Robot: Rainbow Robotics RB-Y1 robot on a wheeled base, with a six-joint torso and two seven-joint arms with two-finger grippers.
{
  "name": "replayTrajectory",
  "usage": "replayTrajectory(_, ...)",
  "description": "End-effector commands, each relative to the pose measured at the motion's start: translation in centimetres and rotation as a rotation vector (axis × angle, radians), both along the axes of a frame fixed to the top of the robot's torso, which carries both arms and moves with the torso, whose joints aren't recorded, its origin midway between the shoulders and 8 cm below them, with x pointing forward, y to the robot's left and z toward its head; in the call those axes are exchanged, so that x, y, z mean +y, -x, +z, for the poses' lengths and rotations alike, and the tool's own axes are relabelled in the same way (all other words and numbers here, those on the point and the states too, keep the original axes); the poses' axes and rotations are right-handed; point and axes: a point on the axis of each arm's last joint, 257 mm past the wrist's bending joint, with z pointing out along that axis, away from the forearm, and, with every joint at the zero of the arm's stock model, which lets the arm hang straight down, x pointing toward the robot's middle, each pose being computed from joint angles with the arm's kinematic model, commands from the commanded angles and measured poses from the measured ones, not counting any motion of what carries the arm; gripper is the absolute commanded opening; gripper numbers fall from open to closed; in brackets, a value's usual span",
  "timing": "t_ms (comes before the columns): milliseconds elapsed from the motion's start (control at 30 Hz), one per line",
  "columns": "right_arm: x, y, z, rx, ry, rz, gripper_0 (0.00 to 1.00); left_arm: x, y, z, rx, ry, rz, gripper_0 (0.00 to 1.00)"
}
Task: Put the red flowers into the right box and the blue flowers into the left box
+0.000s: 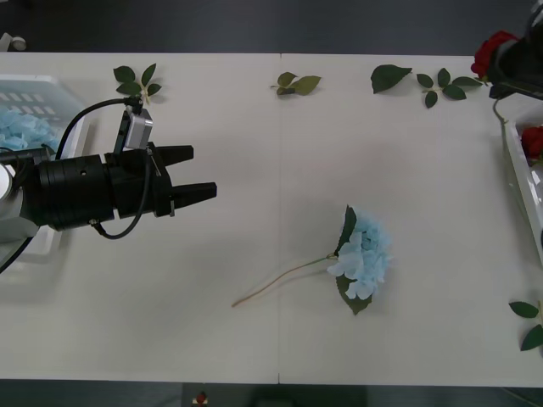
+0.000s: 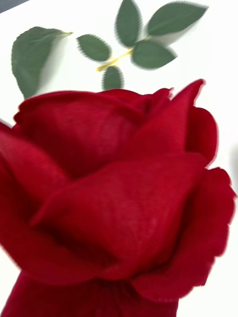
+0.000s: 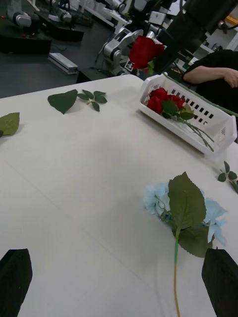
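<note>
Nearest the camera: a red rose (image 2: pixel 119 198) sits right against the right wrist view, with a leaf sprig (image 2: pixel 126 44) on the tabletop behind it.
Right gripper jaws: the rose is lifted clear of the tabletop at the far right (image 1: pixel 492 51) and appears carried by the right arm, with the jaws shut on the rose's stem.
Right box: the right box (image 3: pixel 218 130) lies just near of that raised rose, with more red blooms (image 3: pixel 161 99) already lying in it.
Left gripper: the left gripper (image 1: pixel 188 175) hovers over the left part of the tabletop (image 1: pixel 280 136), jaws released, spread and holding nothing, pointing right.
Blue flower: a single blue flower (image 1: pixel 365 254) lies flat, to the right of and nearer than the left jaws, well apart from them.
Long axis: its stem (image 1: pixel 280 280) trails from the head toward the near left, so the stem end is the part closest to the left jaws.
Nearer arm: the left, judged by where it stands.
Left box: the left box (image 1: pixel 64 93) is behind the left arm at the far left, pale-blue heads (image 1: pixel 21 127) already in it.
</note>
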Motion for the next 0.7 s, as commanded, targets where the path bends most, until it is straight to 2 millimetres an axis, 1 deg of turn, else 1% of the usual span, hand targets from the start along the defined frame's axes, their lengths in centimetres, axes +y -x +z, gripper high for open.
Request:
replayTrajectory(33,-5.1,2.3,1.0,-0.029,0.122,0.081,0.0,0.3,-0.3,2.3,-0.071,-0.019,-0.016,1.0)
replayTrajectory(133,-8.1,4.2,0.7,-0.028,0.192,0.11,0.0,0.2,-0.3,2.3,-0.07,-0.019,-0.017,1.0)
replayTrajectory(333,-13.3,7.4,-1.3,-0.046,0.27,0.14,0.0,0.3,-0.3,2.3,-0.071,-0.02,-0.016,1.0)
replayTrajectory(367,-14.4,7.8,-1.6,-0.057,0.286,0.143,0.0,0.3,-0.3,2.3,-0.07,-0.019,-0.015,1.0)
replayTrajectory(400,-14.9,7.8,-1.7,-0.065,0.294,0.147,0.0,0.2,-0.3,2.3,-0.07,-0.019,-0.017,1.0)
replayTrajectory(433,-15.8,8.0,-2.1,-0.081,0.318,0.161,0.0,0.2,-0.3,2.3,-0.07,-0.019,-0.017,1.0)
replayTrajectory(500,-16.7,8.1,-2.6,-0.096,0.339,0.166,0.0,0.3,-0.3,2.3,-0.071,-0.02,-0.015,1.0)
replayTrajectory(533,-17.4,8.1,-3.0,-0.114,0.356,0.164,0.0,0.3,-0.3,2.3,-0.071,-0.019,-0.016,1.0)
replayTrajectory(633,-18.8,7.7,-3.7,-0.152,0.367,0.136,0.0,0.3,-0.3,2.3,-0.07,-0.018,-0.015,1.0)
replayTrajectory(700,-19.6,7.5,-3.8,-0.17,0.37,0.118,0.0,0.3,-0.3,2.3,-0.07,-0.018,-0.015,1.0)
